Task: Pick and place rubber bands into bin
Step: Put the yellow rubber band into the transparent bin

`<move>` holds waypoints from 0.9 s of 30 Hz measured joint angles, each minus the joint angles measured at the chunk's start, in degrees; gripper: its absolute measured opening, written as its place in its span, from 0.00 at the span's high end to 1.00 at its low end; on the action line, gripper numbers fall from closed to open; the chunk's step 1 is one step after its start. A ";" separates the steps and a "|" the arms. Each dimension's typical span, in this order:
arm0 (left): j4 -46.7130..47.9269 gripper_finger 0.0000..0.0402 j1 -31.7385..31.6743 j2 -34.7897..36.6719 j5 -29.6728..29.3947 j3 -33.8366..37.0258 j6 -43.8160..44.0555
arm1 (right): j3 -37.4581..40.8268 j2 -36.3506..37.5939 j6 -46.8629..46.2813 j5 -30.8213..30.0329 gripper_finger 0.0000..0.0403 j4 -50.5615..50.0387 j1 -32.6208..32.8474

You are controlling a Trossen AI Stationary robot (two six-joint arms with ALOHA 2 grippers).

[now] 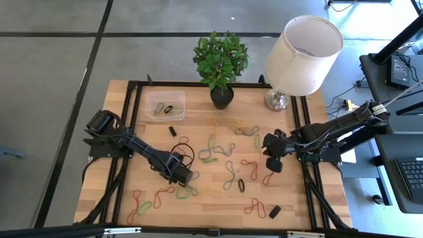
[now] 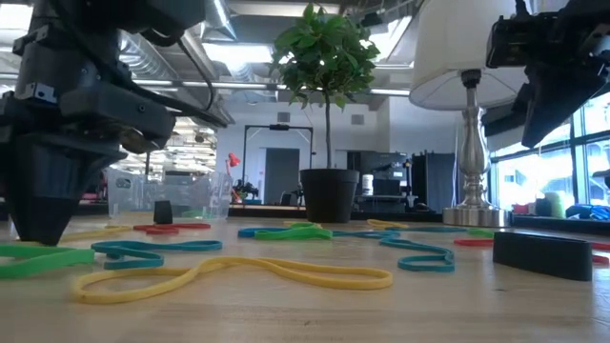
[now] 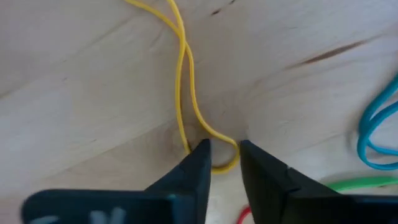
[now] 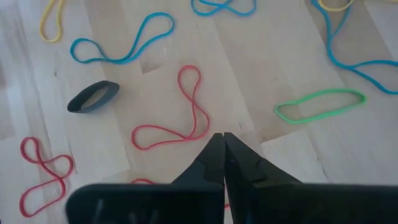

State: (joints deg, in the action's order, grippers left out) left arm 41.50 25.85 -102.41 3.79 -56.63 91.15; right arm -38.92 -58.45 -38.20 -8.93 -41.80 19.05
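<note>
Many rubber bands [image 1: 218, 155] lie scattered flat on the wooden table, in red, green, yellow, blue and black. The clear bin [image 1: 165, 106] sits at the far left with a few bands inside. My left gripper [image 3: 224, 152] is down at the table, narrowly open, its fingertips on either side of the end loop of a twisted yellow rubber band [image 3: 183, 68]. In the high view it is near the table's middle [image 1: 184, 176]. My right gripper [image 4: 222, 140] is shut and empty, hovering above a red band [image 4: 186, 112] at the right side [image 1: 272, 162]. My left gripper comes down from above with the yellow band's end loop [image 3: 227, 163] between its two fingertips. One finger [image 3: 198, 158] hides a strand of it. Whether the fingers touch the band, I cannot tell. The band lies flat on the table.
A black plant pot [image 1: 222, 96] and a lamp [image 1: 291, 63] stand along the far edge. Small black blocks lie near the bin [image 1: 172, 131] and at the near right [image 1: 275, 211]. A black band [image 4: 93, 96] and a green band [image 4: 320, 102] lie near the right gripper.
</note>
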 joint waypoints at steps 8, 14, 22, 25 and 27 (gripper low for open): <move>3.67 0.99 0.06 -0.95 0.77 -5.13 -2.93 | 0.01 -0.01 1.23 -0.02 0.99 -0.05 0.00; 14.31 1.00 -0.99 0.79 -1.80 -12.35 -7.65 | 0.01 -0.01 1.41 -0.05 0.98 -0.05 0.00; 28.48 1.00 -5.54 7.35 -10.09 -20.44 -14.88 | 0.03 -0.03 1.17 -0.09 0.98 -0.05 0.00; 33.81 1.00 -8.15 10.12 -14.74 -22.55 -18.02 | 0.03 -0.03 0.72 -0.11 0.98 0.05 0.00; 36.49 1.00 -10.25 12.52 -18.00 -23.55 -20.67 | 0.03 -0.03 -0.59 -0.13 0.98 0.19 0.00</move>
State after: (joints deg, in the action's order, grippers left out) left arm 77.99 15.60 -89.89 -14.20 -80.18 70.49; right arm -38.89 -58.48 -38.79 -9.06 -41.60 19.05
